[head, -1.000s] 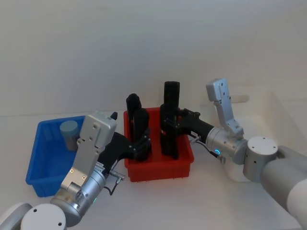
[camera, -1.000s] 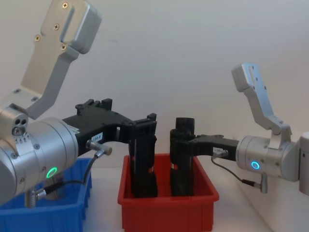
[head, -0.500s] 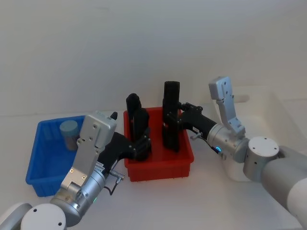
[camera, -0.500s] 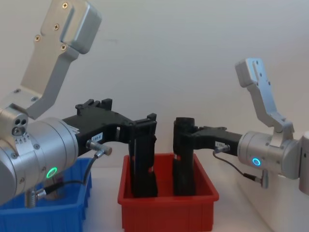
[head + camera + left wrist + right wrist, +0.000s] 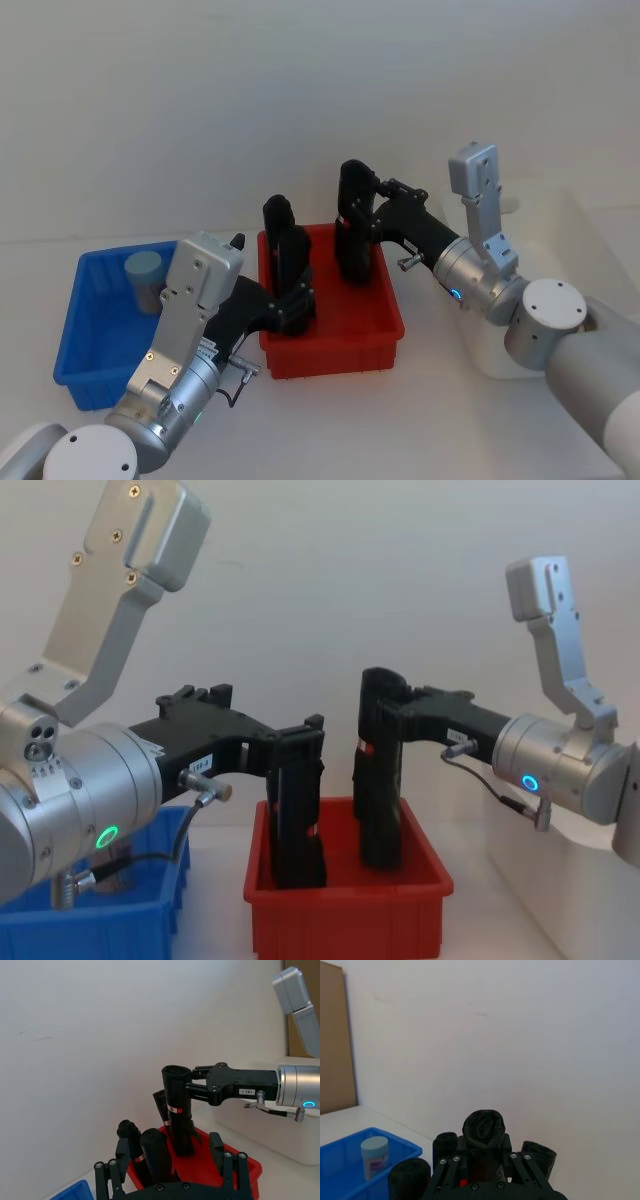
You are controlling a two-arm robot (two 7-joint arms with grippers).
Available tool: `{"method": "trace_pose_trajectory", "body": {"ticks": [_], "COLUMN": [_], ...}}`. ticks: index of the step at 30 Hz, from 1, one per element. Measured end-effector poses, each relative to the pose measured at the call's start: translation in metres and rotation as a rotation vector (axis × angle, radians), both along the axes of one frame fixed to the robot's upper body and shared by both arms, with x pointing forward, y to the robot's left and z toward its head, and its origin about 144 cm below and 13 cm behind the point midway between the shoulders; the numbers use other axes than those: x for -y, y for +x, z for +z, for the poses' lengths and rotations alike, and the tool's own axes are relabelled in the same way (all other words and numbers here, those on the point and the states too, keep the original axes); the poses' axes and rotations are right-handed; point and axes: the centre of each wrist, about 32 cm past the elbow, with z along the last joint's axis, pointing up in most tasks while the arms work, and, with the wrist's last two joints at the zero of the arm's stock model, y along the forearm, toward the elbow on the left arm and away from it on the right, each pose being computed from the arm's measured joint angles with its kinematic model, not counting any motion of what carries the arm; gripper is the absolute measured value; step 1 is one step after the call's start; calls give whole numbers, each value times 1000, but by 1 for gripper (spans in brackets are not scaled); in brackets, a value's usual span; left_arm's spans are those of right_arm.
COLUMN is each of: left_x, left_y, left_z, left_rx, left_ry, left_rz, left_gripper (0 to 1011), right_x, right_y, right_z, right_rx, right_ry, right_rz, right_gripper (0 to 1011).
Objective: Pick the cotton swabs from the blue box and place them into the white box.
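The head camera looked steeply down, the chest camera level and close; wrist cameras faced the wall; all shared the red bin

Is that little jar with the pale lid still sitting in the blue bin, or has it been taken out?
In. The cotton swabs jar stands upright in the blue box; neither gripper is near it.
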Motion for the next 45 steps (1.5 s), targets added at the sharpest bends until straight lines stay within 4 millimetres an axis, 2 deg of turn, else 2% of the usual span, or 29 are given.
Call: {"method": "trace_pose_trajectory", "body": {"ticks": [14, 27, 45], "left_x": [0, 0, 0], "left_y": [0, 0, 0], "left_z": [0, 0, 0], "left_rx": [0, 0, 0], "left_ry": [0, 0, 0], "left_rz": [0, 0, 0], "left_gripper": [1004, 1004, 1004], "right_x": [1, 10, 45], "right_y": [-21, -46, -84], "right_z": [19, 35, 58], "right_rx": [81, 47, 6], "right_ry": [62, 103, 94], "right_rz": [-23, -131, -364], "right_gripper": [341, 341, 341]}}
